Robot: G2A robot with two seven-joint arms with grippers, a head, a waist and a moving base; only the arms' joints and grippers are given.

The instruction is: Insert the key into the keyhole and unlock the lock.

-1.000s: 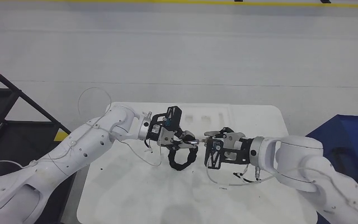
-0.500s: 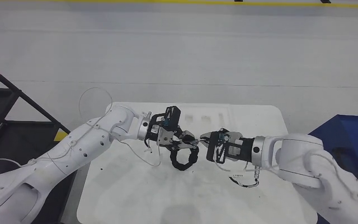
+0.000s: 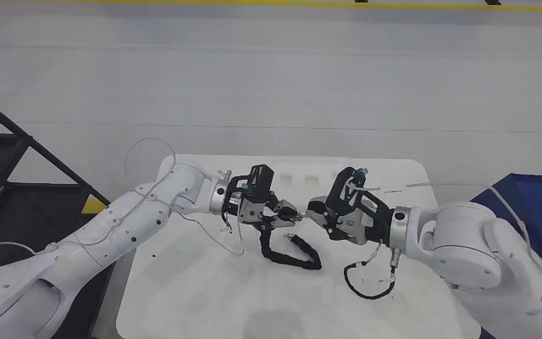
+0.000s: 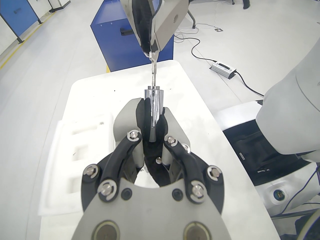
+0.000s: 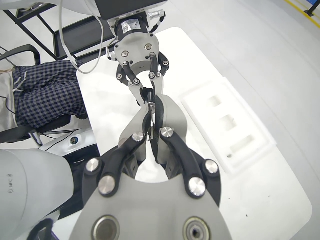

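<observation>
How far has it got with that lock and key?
Done: the left tool grips the chrome lock, and the right tool holds the key with its tip in the keyhole. In hand: the turn, probably. The lock's black cable hangs as an open strand, so it may be released already. Left: confirming that.

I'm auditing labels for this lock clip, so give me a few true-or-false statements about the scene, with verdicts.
1. The left tool is shut on the lock's chrome cylinder. True.
2. The key lies on the table. False: the right tool grips it, with its blade at the chrome cylinder's end.
3. The two tools sit at opposite ends of the table. False: they meet tip to tip above it.
4. A white foam tray lies on the table. True.
</observation>
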